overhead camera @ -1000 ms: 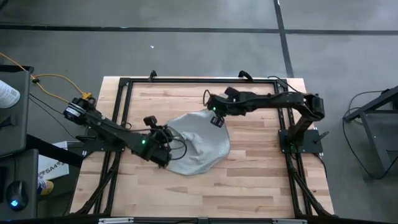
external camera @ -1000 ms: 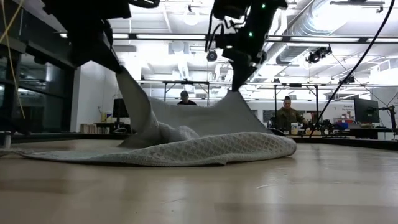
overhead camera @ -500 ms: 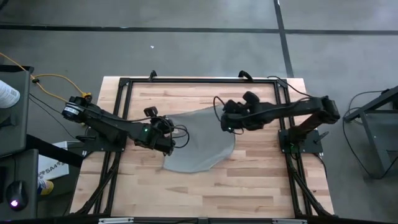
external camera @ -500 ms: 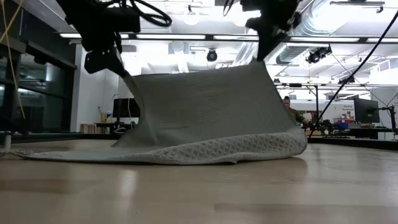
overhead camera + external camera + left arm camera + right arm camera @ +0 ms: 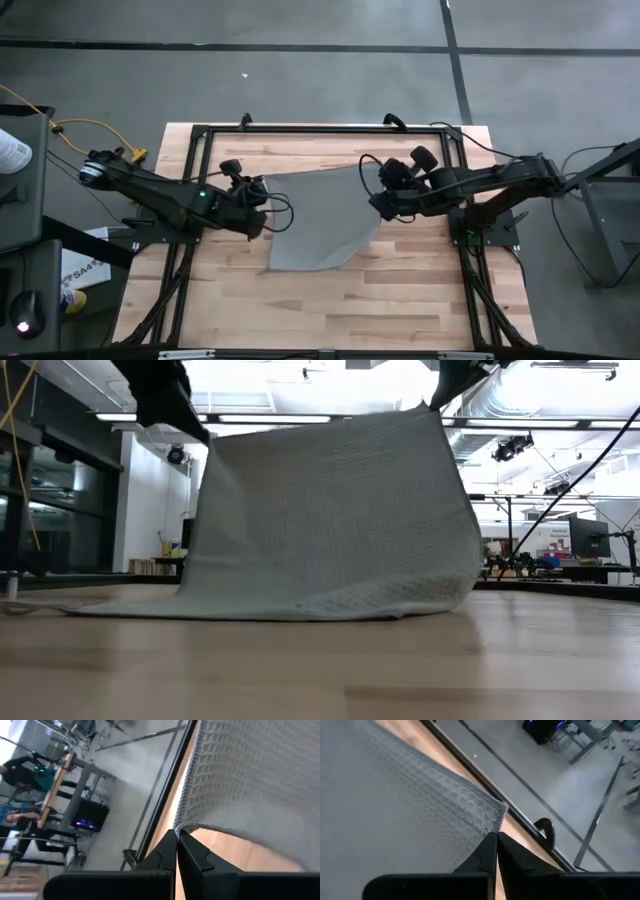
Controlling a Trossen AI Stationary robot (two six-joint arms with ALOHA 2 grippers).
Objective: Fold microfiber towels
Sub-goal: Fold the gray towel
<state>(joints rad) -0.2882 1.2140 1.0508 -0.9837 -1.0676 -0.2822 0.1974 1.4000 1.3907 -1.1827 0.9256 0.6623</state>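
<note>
The grey-blue microfiber towel [image 5: 325,220] hangs as a spread sheet between my two grippers, and its lower hem [image 5: 300,608] rests on the wooden table [image 5: 400,300]. My left gripper [image 5: 264,196] is shut on the towel's upper left corner. My right gripper [image 5: 376,198] is shut on its upper right corner. In the low view the towel [image 5: 330,510] stands like a curtain. Both arms reach out of that view's top, so the fingers hardly show there. My left gripper pinches the towel's corner [image 5: 183,826] between its two shut fingers, coming slanting down from the table's left side. The corner is lifted and the cloth runs nearly taut toward the other gripper. My right gripper pinches the towel close to its other upper corner [image 5: 494,822] between its shut fingers, slanting down from the table's right side. The cloth hangs below the fingers, spread flat, with the lower hem on the table.
A black metal frame [image 5: 200,135] runs along the table's far and side edges. Bare wood lies near the front edge. A person [image 5: 20,767] and desks with screens [image 5: 585,540] show in the room beyond the table.
Both grippers have risen and drawn apart, the left toward the table's far edge and the right toward its right edge, both staying shut. The towel, a crumpled heap a second ago, has been pulled up and spread into a broad sheet. Its lower hem has stayed on the table.
</note>
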